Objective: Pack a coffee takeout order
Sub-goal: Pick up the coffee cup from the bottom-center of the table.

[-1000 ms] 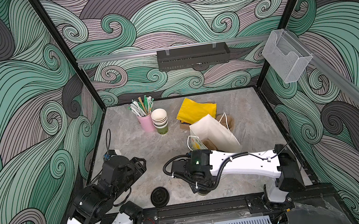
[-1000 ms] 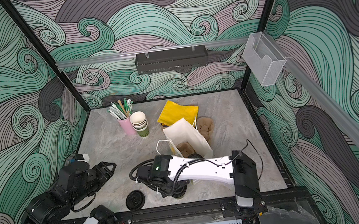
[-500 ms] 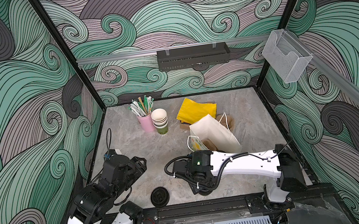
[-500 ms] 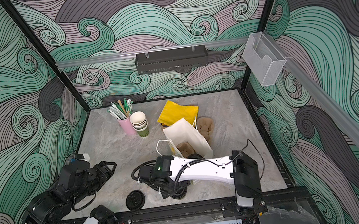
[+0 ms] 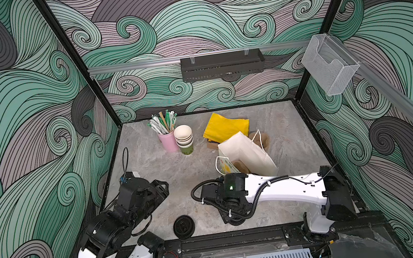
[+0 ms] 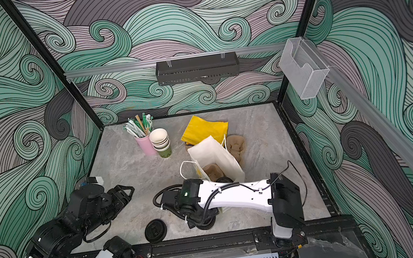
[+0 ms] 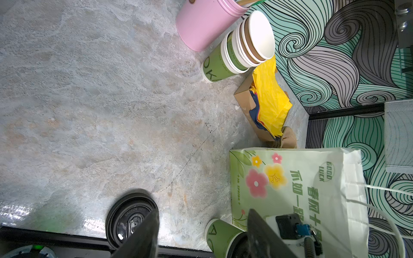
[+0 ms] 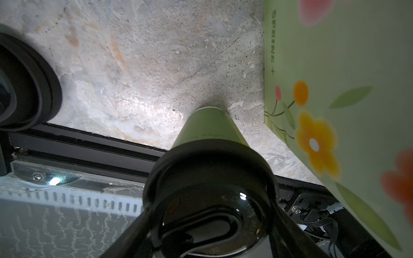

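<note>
Heads up, your biggest worry is the grey marbled counter [image 5: 149,157] itself. The olive-green paper cup with the round black plastic lid [image 8: 210,131] stands right at its front edge, next to the black rail [image 8: 89,143], so I reckon any sideways shove could send it over. Next is the white paper bag with the flower print [image 5: 247,154], standing open and leaning just beside that cup. It looks light, and your right arm [image 5: 285,192] stretches across in front of it, so a careless swing could tip it or fold the mouth shut. Then there's the grip. Your right end effector [image 8: 210,207] has its jaws down either side of the lid rim, right up against it, but I can't tell if it's actually clamped. If you only hold the lid, it may pop off on the lift, and if you squeeze too hard the paper wall may buckle. Your left end effector [image 7: 203,213] hangs over the counter with its jaws apart and empty, so nothing is steadying the bag.

As for the rest, the folded bright yellow paper napkins [image 5: 227,126] lie on a brown cardboard box [image 7: 245,98] just behind the bag. The stack of olive-green paper cups [image 5: 184,141] sits right beside the pink cup of wrapped straws [image 5: 168,141], well clear at the back. A brown moulded-pulp carrier [image 6: 212,171] inside the bag narrows where the cup can land. A loose round black plastic lid [image 5: 184,226] lies flat near the front edge between your arms, not touching the cup.
</note>
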Robot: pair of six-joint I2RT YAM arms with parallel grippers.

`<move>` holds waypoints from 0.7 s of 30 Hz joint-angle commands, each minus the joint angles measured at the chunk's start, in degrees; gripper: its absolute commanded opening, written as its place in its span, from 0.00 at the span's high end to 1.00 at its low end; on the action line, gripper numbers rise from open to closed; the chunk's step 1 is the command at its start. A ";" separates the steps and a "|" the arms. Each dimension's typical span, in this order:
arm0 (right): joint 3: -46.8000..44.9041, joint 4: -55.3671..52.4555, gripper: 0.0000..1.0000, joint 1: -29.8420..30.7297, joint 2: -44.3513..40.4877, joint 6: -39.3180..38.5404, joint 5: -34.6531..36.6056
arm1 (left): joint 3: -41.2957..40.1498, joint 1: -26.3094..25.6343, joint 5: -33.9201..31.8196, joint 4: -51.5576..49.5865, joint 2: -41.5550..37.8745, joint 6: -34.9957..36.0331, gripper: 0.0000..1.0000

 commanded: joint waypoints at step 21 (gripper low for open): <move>13.08 -9.35 0.30 7.31 -1.25 -8.53 -2.27 | 2.22 0.32 -2.10 0.01 2.12 1.86 0.35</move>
